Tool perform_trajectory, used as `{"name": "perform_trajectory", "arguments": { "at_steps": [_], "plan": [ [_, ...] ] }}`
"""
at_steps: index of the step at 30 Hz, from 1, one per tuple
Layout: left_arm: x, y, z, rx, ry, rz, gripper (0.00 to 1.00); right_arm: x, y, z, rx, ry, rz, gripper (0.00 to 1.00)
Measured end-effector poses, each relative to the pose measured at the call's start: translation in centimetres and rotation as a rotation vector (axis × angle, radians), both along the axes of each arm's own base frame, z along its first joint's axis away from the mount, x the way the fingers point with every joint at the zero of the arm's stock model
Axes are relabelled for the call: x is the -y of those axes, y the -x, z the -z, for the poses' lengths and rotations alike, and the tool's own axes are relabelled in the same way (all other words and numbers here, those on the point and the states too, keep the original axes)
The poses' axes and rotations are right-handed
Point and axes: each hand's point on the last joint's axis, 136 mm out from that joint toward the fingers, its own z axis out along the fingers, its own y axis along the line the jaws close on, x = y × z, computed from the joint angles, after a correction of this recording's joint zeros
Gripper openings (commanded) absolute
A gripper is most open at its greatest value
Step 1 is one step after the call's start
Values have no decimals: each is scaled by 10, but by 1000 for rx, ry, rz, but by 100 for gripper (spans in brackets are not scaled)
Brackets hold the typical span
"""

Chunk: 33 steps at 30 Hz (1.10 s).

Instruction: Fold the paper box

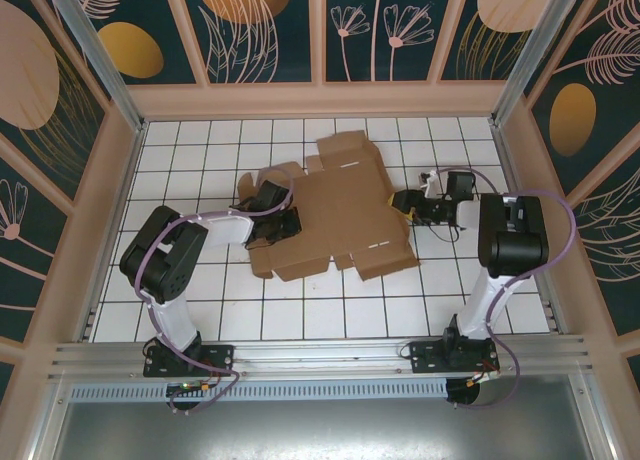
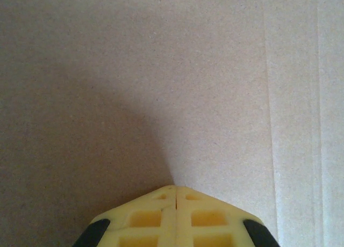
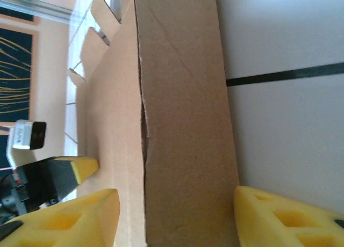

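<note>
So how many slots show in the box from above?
2: one in the far flap of the paper box, one in its near-right flap. The left gripper may hide others.

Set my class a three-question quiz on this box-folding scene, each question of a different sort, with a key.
1. True or false: the paper box is already folded shut.
2. The left gripper has its fingers: A) wide apart; B) pressed together; C) around a flap.
3. Fill in: the edge flap lies between the open fingers of the ___ gripper.
Key: 1 false, it lies flat on the table; 2 B; 3 right gripper.
</note>
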Motion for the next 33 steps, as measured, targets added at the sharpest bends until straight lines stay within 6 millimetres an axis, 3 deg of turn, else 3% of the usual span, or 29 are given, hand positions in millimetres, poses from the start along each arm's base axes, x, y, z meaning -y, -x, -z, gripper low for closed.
{"name": "perform_trajectory", "arguments": {
  "at_steps": [9, 20, 24, 30, 33],
  "plan": [
    [-3, -3, 0, 14, -19, -7, 4, -1, -3, -1, -11, 42, -7, 67],
    [-6, -6, 0, 17, -18, -17, 3, 1, -1, 3, 3, 143, -1, 67],
    [-7, -7, 0, 12, -6, -20, 2, -2, 1, 3, -7, 92, -22, 59],
    [-8, -10, 0, 17, 6, -26, 2, -8, 4, 8, -61, 19, -32, 34],
    [-9, -11, 0, 21, 5, -30, 2, -9, 11, 12, -99, 7, -28, 28]
  ]
}}
